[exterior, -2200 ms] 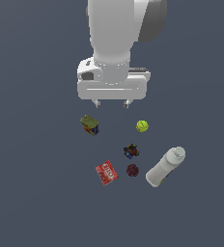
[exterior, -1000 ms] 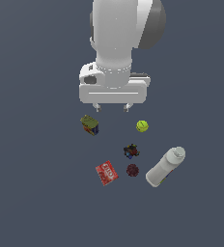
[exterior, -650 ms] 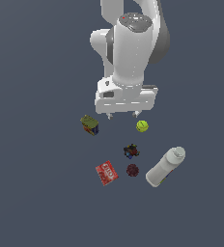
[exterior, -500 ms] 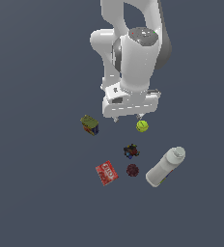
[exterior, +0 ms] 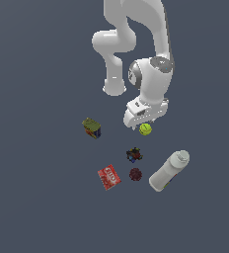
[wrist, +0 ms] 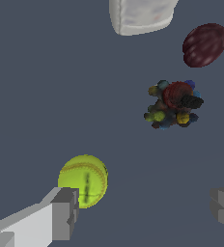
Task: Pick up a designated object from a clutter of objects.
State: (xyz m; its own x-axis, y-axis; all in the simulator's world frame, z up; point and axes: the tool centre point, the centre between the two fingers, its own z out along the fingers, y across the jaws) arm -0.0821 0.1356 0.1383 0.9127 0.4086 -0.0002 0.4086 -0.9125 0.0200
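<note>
One tennis ball (wrist: 83, 180) beside wide-spread gripper (wrist: 145, 212)

Yellow-green tennis ball (exterior: 145, 129) — pale seams, on the floor, apart from clutter (exterior: 134, 155).

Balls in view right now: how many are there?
2. The small yellow-green tennis ball sits just under the gripper, beside one finger in the wrist view. The dark red bumpy ball lies between the flat red packet and white bottle.
</note>
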